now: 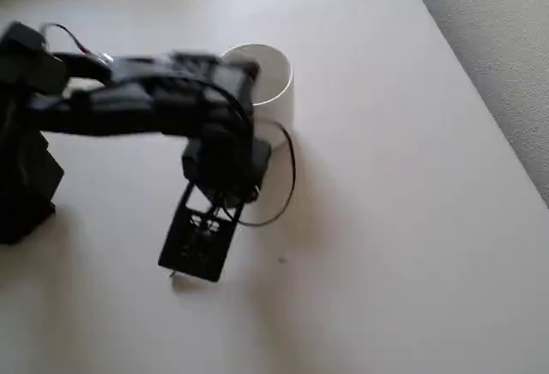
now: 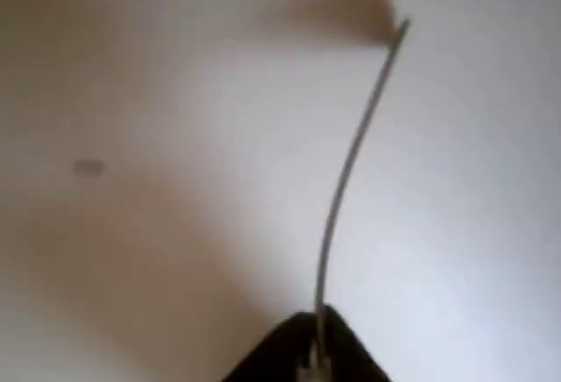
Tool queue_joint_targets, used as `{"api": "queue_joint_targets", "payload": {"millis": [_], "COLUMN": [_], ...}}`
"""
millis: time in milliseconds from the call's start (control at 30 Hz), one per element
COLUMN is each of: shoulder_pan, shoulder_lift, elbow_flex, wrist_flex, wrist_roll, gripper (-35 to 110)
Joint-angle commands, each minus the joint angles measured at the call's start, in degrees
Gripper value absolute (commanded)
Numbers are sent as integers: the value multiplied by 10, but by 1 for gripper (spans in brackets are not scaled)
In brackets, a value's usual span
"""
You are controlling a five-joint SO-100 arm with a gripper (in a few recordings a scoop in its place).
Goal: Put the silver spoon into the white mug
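Silver spoon (image 2: 351, 167), thin curved handle

spoon (image 2: 351, 163) bowl hidden inside gripper (image 2: 314, 347); arm (image 1: 154, 99) covers mug (image 1: 273, 82) left rim; wrist view blurred, perhaps defocused.

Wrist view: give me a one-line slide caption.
Gripper shut on the silver spoon, its thin handle rising away over the pale table.

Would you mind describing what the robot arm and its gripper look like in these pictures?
The arm is matte black and blocky. A thin black cable loops beside the wrist, and a red wire shows near the base. The gripper is black with a latticed finger.
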Motion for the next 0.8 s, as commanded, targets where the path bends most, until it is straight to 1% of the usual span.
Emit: {"api": "queue_joint_targets", "payload": {"millis": [0,367,533,767], "shoulder_pan": [-13,-83,-128,-208], "shoulder_lift": [120,271,353,421], "elbow_flex": [17,60,61,37], "wrist_flex": [8,9,9,5], "wrist_roll": [-5,11,18,42], "gripper": [-2,-2,-2,-2]}}
